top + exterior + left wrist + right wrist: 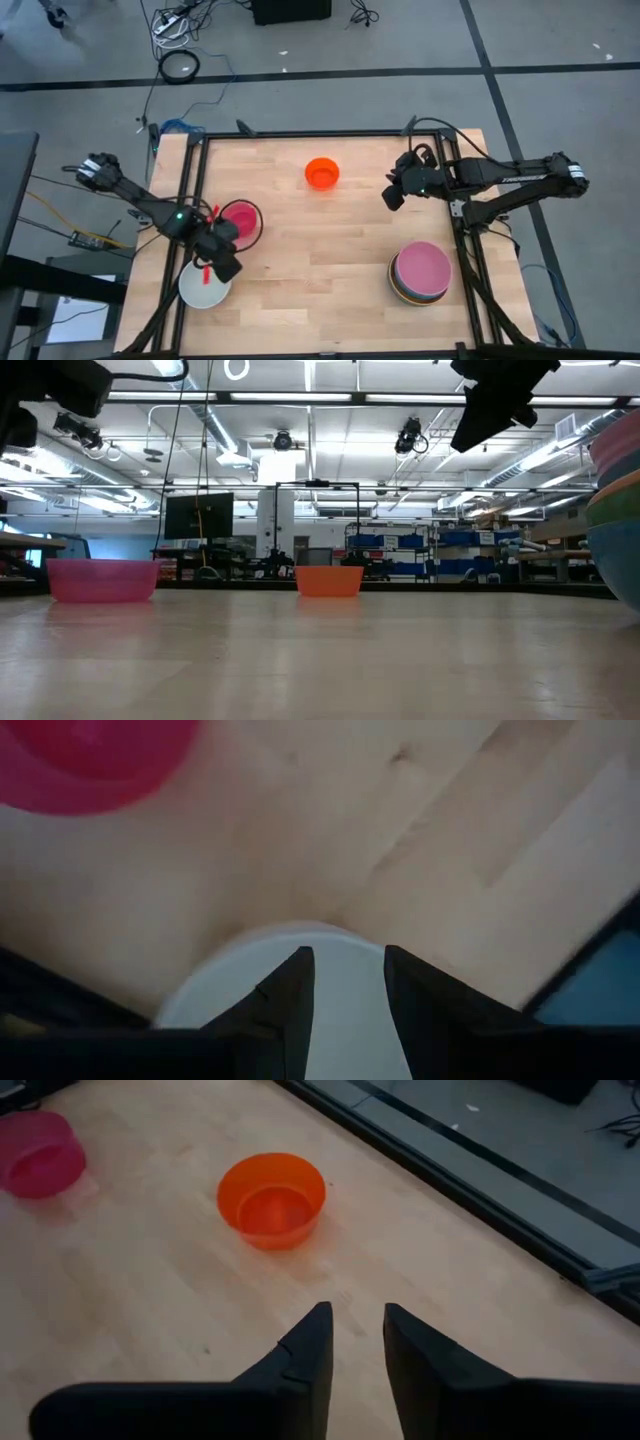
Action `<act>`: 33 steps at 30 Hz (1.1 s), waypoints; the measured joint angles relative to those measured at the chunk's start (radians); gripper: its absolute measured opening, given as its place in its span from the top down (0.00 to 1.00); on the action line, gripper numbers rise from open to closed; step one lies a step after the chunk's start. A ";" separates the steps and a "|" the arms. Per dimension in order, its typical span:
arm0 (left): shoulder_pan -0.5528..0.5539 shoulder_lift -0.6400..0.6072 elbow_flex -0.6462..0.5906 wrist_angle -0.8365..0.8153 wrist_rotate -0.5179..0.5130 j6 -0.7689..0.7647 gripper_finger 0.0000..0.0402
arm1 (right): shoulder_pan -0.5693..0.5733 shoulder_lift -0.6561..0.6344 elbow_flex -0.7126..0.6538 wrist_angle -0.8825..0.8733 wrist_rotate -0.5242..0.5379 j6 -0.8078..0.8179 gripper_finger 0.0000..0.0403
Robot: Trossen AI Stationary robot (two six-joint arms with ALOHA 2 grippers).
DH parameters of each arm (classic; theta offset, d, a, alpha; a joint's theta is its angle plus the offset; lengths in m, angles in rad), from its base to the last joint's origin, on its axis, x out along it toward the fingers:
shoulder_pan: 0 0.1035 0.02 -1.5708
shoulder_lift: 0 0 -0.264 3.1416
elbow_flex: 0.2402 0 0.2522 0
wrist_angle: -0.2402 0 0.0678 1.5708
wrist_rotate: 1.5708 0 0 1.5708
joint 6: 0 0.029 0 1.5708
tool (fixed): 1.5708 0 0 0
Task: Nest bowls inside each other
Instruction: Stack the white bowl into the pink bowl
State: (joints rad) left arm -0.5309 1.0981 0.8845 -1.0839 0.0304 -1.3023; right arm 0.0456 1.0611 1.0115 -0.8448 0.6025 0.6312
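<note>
A white bowl (203, 287) sits on the table near the left front. My left gripper (346, 960) points down over it, open, with both fingertips above the bowl's inside (345, 1030) and nothing between them. A pink bowl (240, 218) stands just beyond it, also seen in the low view as the pink bowl (100, 580). An orange-red bowl (322, 173) stands at the far middle. A stack of nested bowls (420, 272), pink on top, stands at the right front. My right gripper (357, 1320) hangs open in the air to the right of the orange-red bowl (272, 1198).
A black frame rail (192, 200) runs along the table's left edge, close to my left arm, and another rail (462, 215) runs along the right edge. Bare wood (320, 260) lies between the pink bowl and the stack.
</note>
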 joint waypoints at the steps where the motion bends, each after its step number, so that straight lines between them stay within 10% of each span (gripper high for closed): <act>1: -0.005 0.000 0.000 0.020 0.006 -0.025 0.67 | 0.000 0.000 0.000 0.000 0.000 -0.001 0.79; 14: -0.148 0.138 0.001 0.144 0.016 -0.422 0.67 | 0.000 0.000 0.000 -0.002 -0.023 -0.005 0.74; 33: -0.225 0.370 -0.007 0.228 -0.028 -0.374 0.77 | 0.025 0.000 0.000 0.019 -0.030 -0.004 0.74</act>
State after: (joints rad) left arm -0.7559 1.4685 0.8771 -0.8564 0.0024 -1.6765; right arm 0.0704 1.0615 1.0115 -0.8262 0.5728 0.6270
